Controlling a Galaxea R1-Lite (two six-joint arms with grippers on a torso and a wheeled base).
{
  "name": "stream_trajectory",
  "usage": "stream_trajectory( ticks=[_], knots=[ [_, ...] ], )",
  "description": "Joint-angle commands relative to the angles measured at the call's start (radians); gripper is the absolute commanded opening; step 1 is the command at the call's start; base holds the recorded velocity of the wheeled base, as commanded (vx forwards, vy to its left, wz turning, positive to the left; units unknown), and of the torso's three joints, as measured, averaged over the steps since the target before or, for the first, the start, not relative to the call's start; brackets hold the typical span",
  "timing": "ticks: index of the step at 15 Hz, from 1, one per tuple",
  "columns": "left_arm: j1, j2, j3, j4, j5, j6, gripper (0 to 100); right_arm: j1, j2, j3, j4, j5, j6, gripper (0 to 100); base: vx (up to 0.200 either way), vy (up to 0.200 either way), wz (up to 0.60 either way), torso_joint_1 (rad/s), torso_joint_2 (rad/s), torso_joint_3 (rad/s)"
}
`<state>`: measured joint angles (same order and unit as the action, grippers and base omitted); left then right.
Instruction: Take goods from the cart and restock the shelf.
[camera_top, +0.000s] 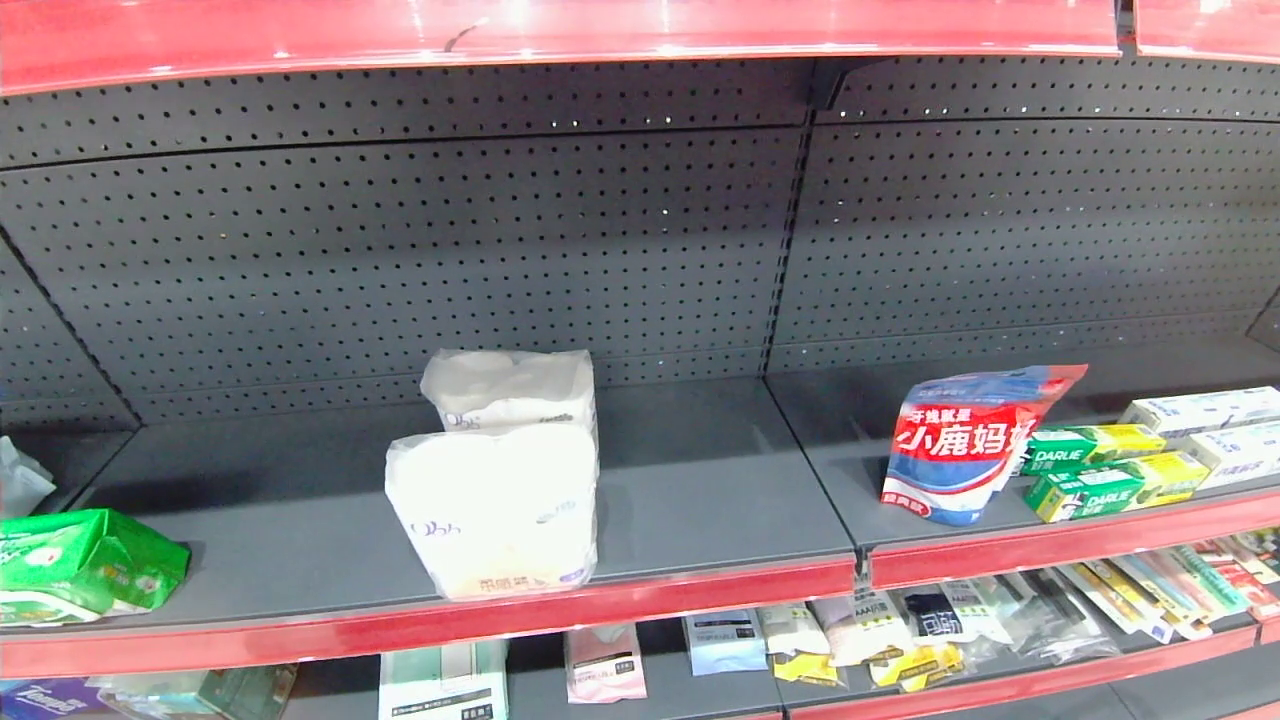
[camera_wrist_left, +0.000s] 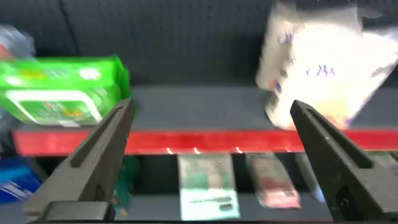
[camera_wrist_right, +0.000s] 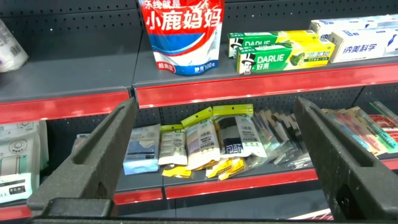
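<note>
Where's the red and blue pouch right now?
In the head view, the red and blue pouch stands on the shelf at right, just left of the green boxes.

Head view downward onto shelf (camera_top: 700, 480); wrist views level, closer, same shelf.

Two white packs (camera_top: 495, 510), one red pouch (camera_top: 960, 445), two green boxes (camera_top: 1085, 490), two white boxes (camera_top: 1200, 410), one green pack (camera_top: 70, 565)

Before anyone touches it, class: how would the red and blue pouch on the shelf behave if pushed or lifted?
The pouch probably tips easily: it stands tall on a narrow bottom edge. Its glossy, creased film suggests soft sides that would dent and might slip under a squeeze. The green boxes close beside it could catch a fall that way.
</note>
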<state>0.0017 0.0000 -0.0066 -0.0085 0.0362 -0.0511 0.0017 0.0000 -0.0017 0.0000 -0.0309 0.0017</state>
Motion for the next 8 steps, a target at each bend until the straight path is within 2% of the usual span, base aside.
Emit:
stream_trajectory(
  ticks=[1, 8],
  knots=[
    [0.0, 0.0, 0.005, 0.007, -0.068, 0.008, 100, 0.0, 0.002, 0.0, 0.0, 0.0, -0.002, 100, 0.0, 0.0, 0.0, 0.0, 0.0, 0.0],
    [-0.002, 0.0, 0.005, 0.009, -0.075, 0.042, 100, 0.0, 0.002, 0.002, 0.0, 0.002, -0.005, 100, 0.0, 0.0, 0.0, 0.0, 0.0, 0.0]
  ],
)
